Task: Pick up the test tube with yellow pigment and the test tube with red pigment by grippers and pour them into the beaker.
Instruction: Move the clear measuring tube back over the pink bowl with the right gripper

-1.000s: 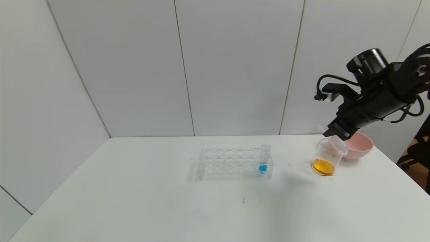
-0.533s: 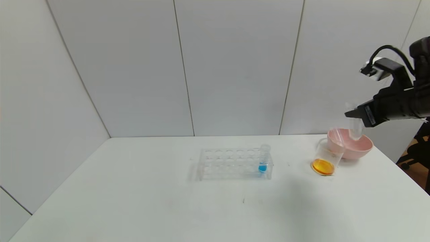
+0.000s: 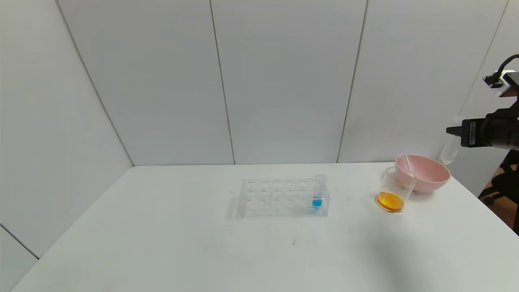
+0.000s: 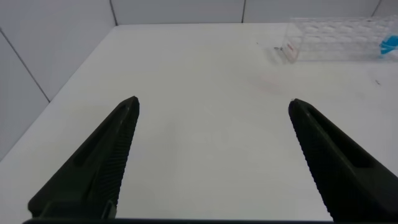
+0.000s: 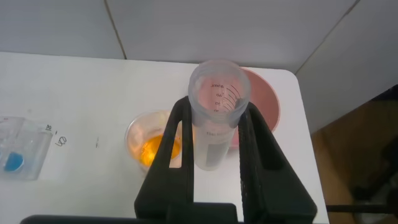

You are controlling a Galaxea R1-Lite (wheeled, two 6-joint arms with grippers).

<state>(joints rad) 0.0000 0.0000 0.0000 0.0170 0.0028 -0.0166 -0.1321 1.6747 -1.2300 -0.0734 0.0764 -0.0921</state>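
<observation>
1. The right pincer [image 3: 453, 130] is high at the far right, above and to the right of the pink bowl [image 3: 434, 172], closed on an emptied clear tube [image 5: 217, 112] that shows no colour; which of the two tubes it was cannot be told.
2. The beaker [image 3: 394, 190] stands on the worktop [image 3: 202, 243] just left of the bowl, touching or nearly touching it, with orange liquid at its bottom, so both pours look done.
3. Another clear tube [image 3: 408, 165] leans in the bowl; dropping this one there too seems the step in hand.
4. To do it well, bring the tube low over the bowl's middle before letting go, so it neither bounces out nor knocks the beaker.
5. The left pincer [image 4: 214, 118] idles wide open over the near-left worktop, well left of the rack [image 3: 284, 198] with the blue tube [image 3: 318, 191].
</observation>
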